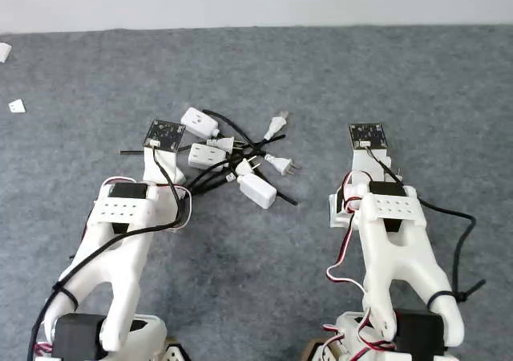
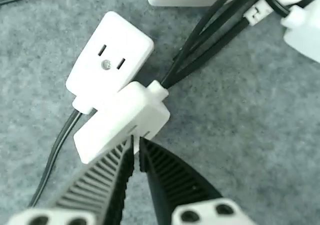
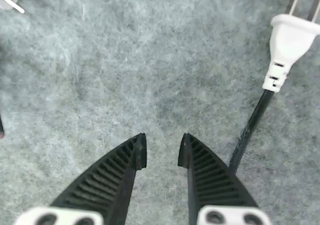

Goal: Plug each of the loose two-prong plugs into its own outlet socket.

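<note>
In the left wrist view my left gripper (image 2: 136, 146) is shut, its tips against the edge of a white outlet socket block (image 2: 122, 120) with black cords leaving it. Another white socket (image 2: 110, 60) lies face up just beyond, its slots empty. My right gripper (image 3: 161, 152) is open over bare grey carpet. A loose white two-prong plug (image 3: 290, 32) on a black cord lies off to one side of it. From above, sockets (image 1: 199, 122) (image 1: 207, 154) (image 1: 256, 189) and loose plugs (image 1: 276, 125) (image 1: 280, 165) form a tangle between the arms, close to the left arm's wrist.
Grey carpet (image 1: 321, 72) covers the table. Two small white scraps (image 1: 16, 106) lie at the far left. Black cords (image 1: 232, 132) cross through the tangle. Open carpet lies ahead of the right arm (image 1: 389, 217).
</note>
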